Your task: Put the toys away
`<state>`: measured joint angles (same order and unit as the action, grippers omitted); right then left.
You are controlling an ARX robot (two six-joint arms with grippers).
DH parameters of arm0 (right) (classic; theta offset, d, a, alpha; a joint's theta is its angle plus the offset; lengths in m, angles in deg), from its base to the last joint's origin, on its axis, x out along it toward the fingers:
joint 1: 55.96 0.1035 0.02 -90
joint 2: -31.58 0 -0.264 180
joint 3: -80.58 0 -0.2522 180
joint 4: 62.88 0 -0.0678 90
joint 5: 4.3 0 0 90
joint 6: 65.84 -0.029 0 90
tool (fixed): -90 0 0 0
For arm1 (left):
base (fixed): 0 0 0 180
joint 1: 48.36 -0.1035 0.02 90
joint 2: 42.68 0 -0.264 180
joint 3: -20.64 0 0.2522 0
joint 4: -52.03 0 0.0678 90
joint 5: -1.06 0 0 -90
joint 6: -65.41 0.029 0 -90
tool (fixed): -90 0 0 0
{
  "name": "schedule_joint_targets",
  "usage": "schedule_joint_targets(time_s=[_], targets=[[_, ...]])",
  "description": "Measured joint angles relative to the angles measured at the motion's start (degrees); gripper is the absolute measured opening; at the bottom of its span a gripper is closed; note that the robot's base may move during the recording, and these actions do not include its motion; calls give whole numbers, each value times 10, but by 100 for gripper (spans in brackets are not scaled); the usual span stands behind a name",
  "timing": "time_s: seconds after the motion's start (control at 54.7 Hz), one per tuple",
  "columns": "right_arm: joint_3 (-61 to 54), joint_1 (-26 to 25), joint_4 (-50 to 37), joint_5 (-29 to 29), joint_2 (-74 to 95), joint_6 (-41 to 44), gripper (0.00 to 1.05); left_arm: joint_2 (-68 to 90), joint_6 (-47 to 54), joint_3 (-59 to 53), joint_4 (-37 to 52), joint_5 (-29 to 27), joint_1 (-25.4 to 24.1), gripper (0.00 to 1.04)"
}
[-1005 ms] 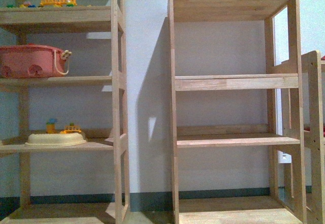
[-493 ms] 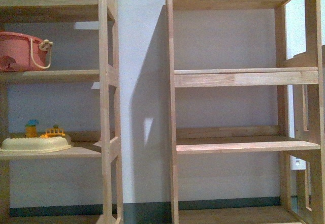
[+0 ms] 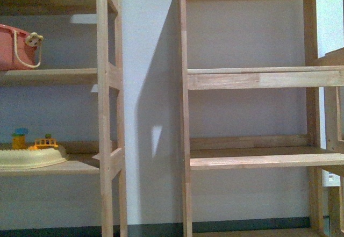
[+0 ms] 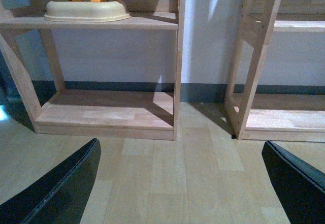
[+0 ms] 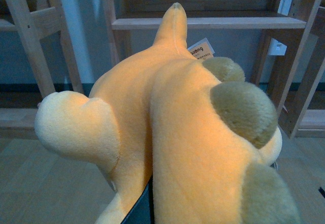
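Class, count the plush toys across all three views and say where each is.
1. The orange-yellow plush animal fills the right wrist view, close to the camera; no other shows, though some may be hidden behind it.

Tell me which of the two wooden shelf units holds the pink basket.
The left shelf unit: the pink basket sits there above the cream tray; the right shelf unit shows none.

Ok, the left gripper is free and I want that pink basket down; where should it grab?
Probably the cream loop handle on the end of the pink basket, approached from the shelf's open front. The loop hangs out past the basket's end, with a gap between it and the upright; the rest is out of view.
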<state>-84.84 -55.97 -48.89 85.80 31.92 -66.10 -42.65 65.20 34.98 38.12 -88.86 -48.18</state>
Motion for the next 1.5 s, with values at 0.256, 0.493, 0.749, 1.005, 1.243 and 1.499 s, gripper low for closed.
schedule_joint_targets(time_s=[0.256, 0.493, 0.749, 1.005, 1.243, 1.499], targets=[[0, 0, 0, -4, 0, 0, 7, 0, 0, 0, 0, -2, 0, 98], [0, 0, 0, -3, 0, 0, 7, 0, 0, 0, 0, -1, 0, 98], [0, 0, 0, -3, 0, 0, 7, 0, 0, 0, 0, -1, 0, 98], [0, 0, 0, -3, 0, 0, 7, 0, 0, 0, 0, -1, 0, 98], [5, 16, 35, 46, 13, -33, 7, 0, 0, 0, 0, -1, 0, 98], [59, 50, 9, 148, 67, -31, 7, 0, 0, 0, 0, -1, 0, 98]])
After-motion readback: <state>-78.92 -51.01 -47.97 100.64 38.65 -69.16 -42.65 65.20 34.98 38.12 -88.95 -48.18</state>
